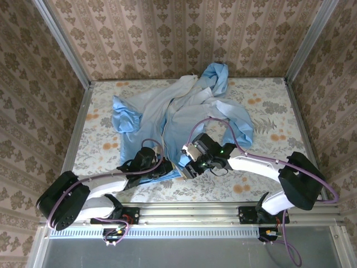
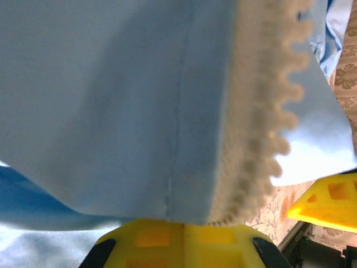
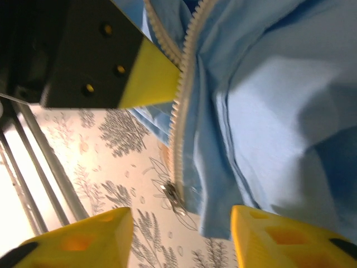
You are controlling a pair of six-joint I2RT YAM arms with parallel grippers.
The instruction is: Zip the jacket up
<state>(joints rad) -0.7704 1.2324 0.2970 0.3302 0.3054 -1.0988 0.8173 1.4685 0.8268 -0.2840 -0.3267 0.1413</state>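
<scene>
Left claw (image 2: 184, 228) tight on jacket (image 2: 111, 111), right claw (image 3: 183, 218) wide around zipper (image 3: 179, 111)

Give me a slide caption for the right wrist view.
Right tool open, zipper pull between its fingers at the jacket hem; left tool holding the toothed strip.

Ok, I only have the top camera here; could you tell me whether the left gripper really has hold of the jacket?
Observer: Yes. The left gripper is shut on the jacket edge, right beside the zipper teeth.
Operator: Thanks. And is the right gripper closed too?
Observer: No. The right gripper is open, its fingers either side of the small metal piece at the zipper's end.
</scene>
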